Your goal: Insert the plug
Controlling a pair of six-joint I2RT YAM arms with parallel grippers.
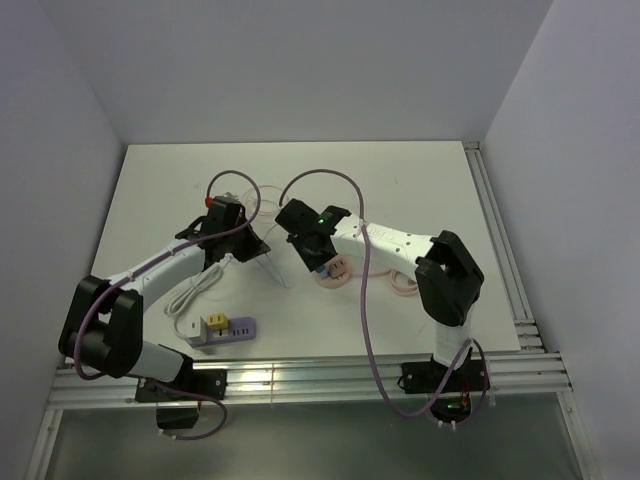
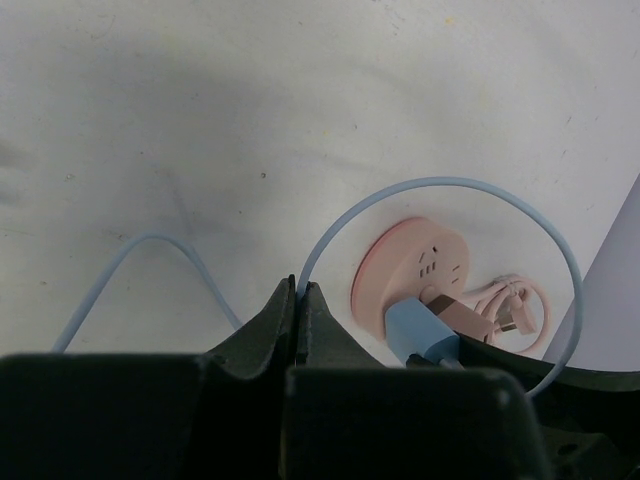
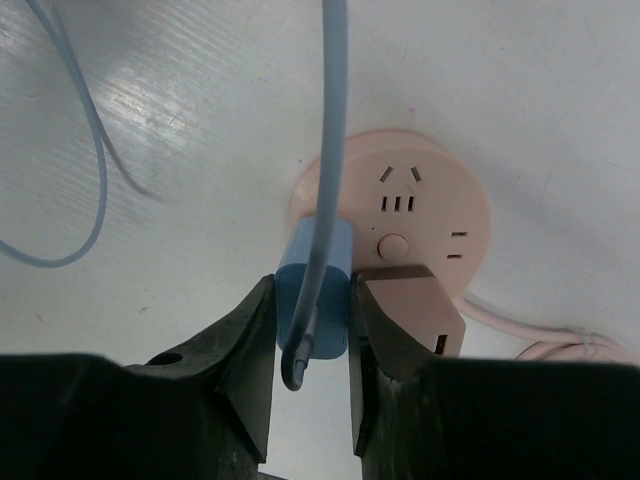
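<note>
Fingers [image 3: 240, 350] of the right gripper [image 3: 313, 300] clamped the blue plug [image 3: 295, 275] at the pink socket's [image 3: 440, 200] 8 o'clock edge, probably lining it up. Left gripper [image 2: 300, 298] looked pinched on the cable [image 2: 450, 184], I'd guess to manage slack.

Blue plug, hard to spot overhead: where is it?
Right wrist view: the blue plug sits clamped in the right gripper, at the round pink socket's left edge.

Clad in white shells [image 1: 165, 262] with black joint housings [image 1: 450, 275]; trailed by looping mauve cables [image 1: 366, 310]; green light [image 1: 322, 219] at right wrist, red cap [image 1: 209, 201] at left; tipped with matte black tool fingers [image 3: 235, 350]
</note>
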